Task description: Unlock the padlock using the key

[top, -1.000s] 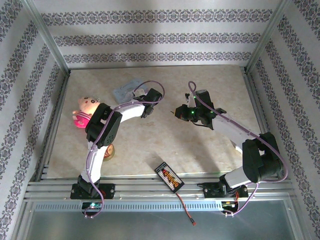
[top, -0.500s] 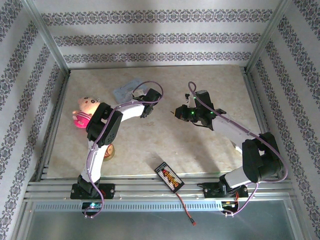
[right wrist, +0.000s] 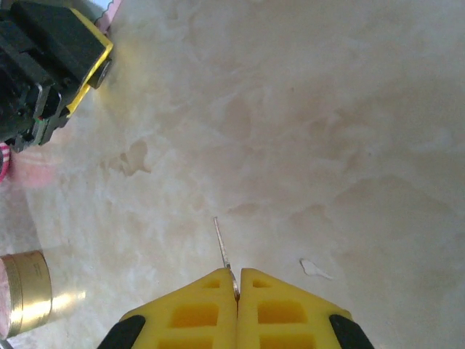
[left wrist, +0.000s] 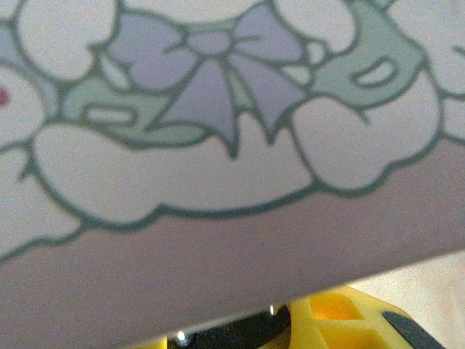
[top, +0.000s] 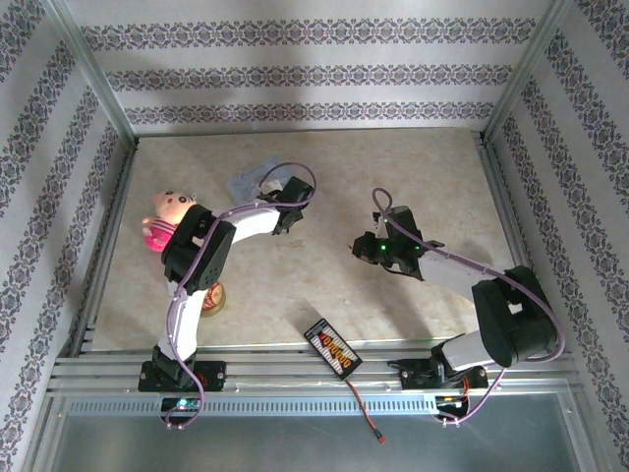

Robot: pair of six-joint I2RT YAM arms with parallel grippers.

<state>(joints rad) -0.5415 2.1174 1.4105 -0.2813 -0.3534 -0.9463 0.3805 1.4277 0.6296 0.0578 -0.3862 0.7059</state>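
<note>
Take the pale blue tin [top: 244, 182] as your landmark. Your left gripper [top: 278, 192] is at the tin's right edge. In the left wrist view the lid with its printed bow is very close to the lens. Two yellow fingers show below the tin's edge, the left one only as a sliver. Against the right finger is a small dark, glossy shape, which looks like the padlock [left wrist: 236, 333]. It is too blurred and cut off for you to be sure. The left fingers are apart.

Your right gripper [right wrist: 237, 275] is well to the right of the tin and nearer the arm bases. Its two yellow fingers are pressed together on the key [right wrist: 222, 247], a thin silver blade. The blade sticks out ahead of the fingertips over bare marbled table [right wrist: 327, 131]. The key is well apart from the dark shape at the tin, with open tabletop between them.

A pink doll [top: 165, 218] lies to the left of the tin and a little nearer the bases. A gold-lidded jar [right wrist: 22, 294] stands nearer the bases than the tin. A black device with coloured rows [top: 332, 346] lies at the table's near edge, far from the tin.
</note>
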